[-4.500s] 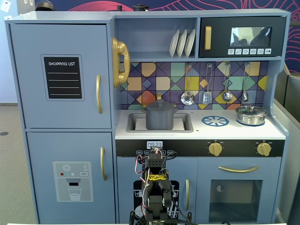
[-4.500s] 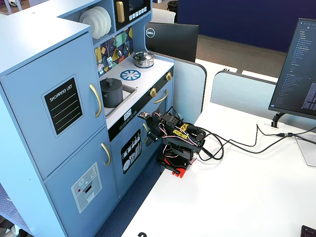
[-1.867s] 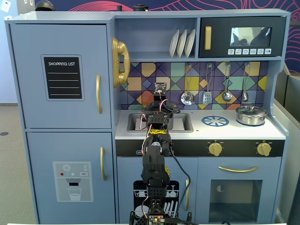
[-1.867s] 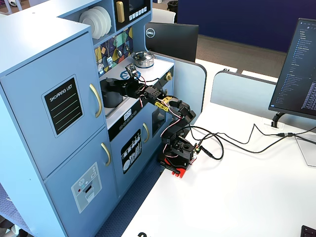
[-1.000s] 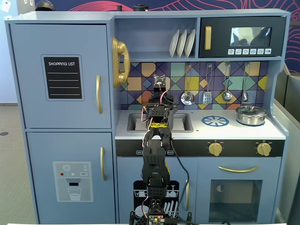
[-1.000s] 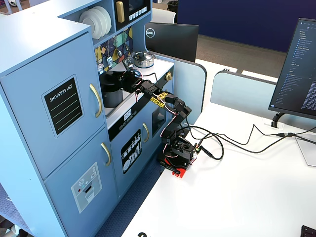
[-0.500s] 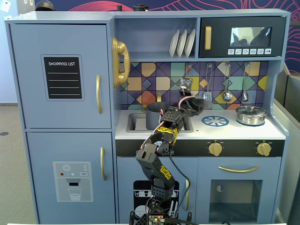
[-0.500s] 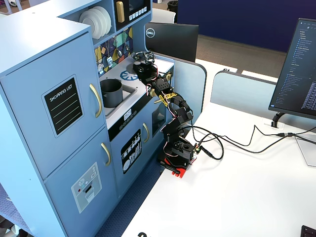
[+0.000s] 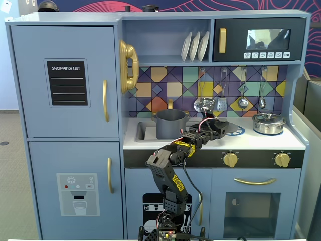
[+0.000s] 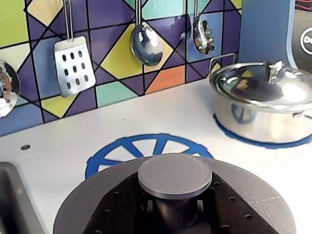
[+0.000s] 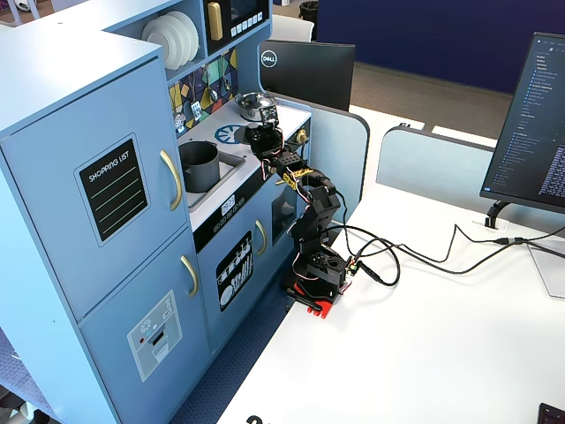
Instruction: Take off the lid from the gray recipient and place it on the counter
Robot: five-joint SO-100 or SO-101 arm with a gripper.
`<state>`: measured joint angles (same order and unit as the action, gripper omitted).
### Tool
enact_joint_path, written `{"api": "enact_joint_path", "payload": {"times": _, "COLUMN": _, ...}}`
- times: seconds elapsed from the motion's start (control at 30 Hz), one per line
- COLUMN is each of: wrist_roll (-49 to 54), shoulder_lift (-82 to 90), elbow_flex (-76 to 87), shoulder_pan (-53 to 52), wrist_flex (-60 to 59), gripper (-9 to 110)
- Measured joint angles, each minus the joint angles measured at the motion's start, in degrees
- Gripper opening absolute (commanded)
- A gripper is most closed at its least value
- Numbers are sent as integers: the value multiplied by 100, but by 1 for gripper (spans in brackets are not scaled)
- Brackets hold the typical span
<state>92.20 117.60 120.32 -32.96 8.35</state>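
My gripper is shut on the knob of the dark-gray lid; its black fingers sit on either side of the knob stem. The lid is low over the white counter, partly covering the blue burner print. I cannot tell if it touches the counter. The gray recipient stands open in the sink to the left of the gripper. It also shows in the other fixed view, with the gripper to its right.
A shiny silver pot with its lid stands on the right burner, close to the right of the held lid. Utensils hang on the tiled back wall. The sink edge is at the left.
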Motion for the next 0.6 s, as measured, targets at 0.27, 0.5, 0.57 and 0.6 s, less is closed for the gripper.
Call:
{"api": "enact_joint_path", "payload": {"times": 0.27, "wrist_roll": 18, "shoulder_lift": -510, "elbow_flex": 0, "shoulder_pan": 0, "wrist_flex": 378, "gripper": 0}}
{"api": "enact_joint_path", "payload": {"times": 0.5, "wrist_roll": 26, "shoulder_lift": -879, "elbow_flex": 70, "shoulder_pan": 26, "wrist_flex": 580, "gripper": 0}}
{"api": "enact_joint_path", "payload": {"times": 0.57, "wrist_roll": 26, "shoulder_lift": -1020, "elbow_flex": 123, "shoulder_pan": 53, "wrist_flex": 659, "gripper": 0}}
{"api": "enact_joint_path", "payload": {"times": 0.6, "wrist_roll": 26, "shoulder_lift": -1055, "elbow_flex": 132, "shoulder_pan": 70, "wrist_flex": 694, "gripper": 0}}
